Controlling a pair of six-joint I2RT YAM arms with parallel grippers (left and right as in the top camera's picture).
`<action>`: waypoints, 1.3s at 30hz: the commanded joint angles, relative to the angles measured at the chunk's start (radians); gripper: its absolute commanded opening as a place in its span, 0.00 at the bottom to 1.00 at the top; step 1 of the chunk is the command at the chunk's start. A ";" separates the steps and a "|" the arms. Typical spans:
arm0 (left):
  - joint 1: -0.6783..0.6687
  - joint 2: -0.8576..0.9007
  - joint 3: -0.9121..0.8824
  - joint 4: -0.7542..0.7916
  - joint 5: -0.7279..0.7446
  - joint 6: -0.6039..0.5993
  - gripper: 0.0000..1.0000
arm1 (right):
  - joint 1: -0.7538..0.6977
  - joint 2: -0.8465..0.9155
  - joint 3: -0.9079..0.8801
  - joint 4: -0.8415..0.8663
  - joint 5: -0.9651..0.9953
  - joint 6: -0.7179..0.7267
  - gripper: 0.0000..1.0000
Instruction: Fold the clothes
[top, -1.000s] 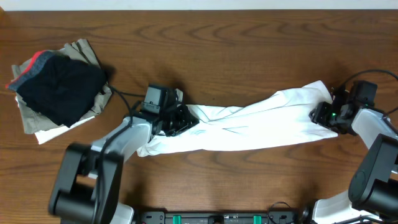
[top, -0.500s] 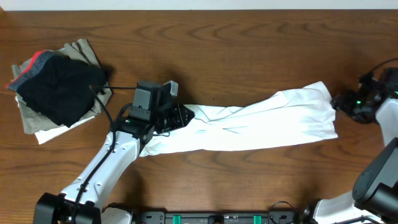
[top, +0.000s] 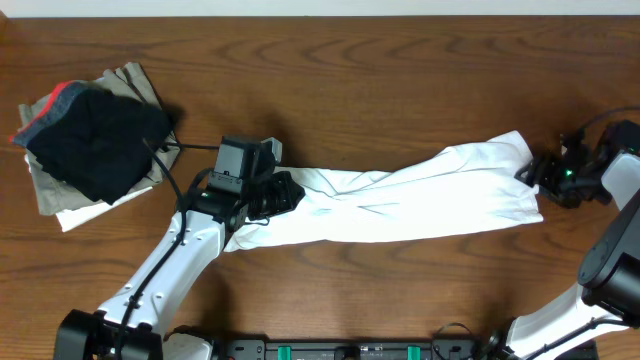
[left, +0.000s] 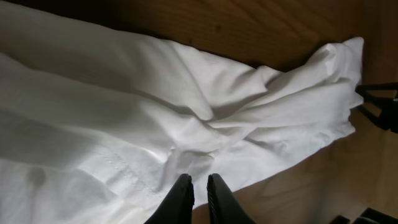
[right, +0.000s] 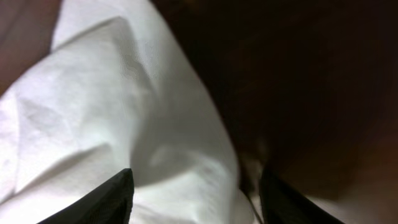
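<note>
**White strip laid out – right corner about to be gripped**
The clothes (top: 420, 195) lie as a long wrinkled band across the middle of the desk (top: 400, 70). The left tool (top: 283, 192) hovers shut and empty above the band's left end. The right tool (top: 542, 178), on the far corner a second ago and then drawn clear, is back beside it – closing, with cloth between its fingers. The straightening doesn't look done, and a fresh grasp to pull the cloth to the right probably comes next.
</note>
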 joint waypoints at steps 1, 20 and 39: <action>0.004 -0.003 0.002 -0.010 -0.034 0.025 0.13 | 0.034 0.116 -0.038 -0.021 -0.061 -0.042 0.59; 0.004 -0.050 0.002 -0.015 -0.025 0.024 0.10 | 0.000 0.064 0.056 -0.097 0.088 0.039 0.01; 0.004 -0.101 0.002 -0.045 -0.026 0.025 0.10 | -0.040 -0.157 0.240 -0.341 0.270 0.113 0.01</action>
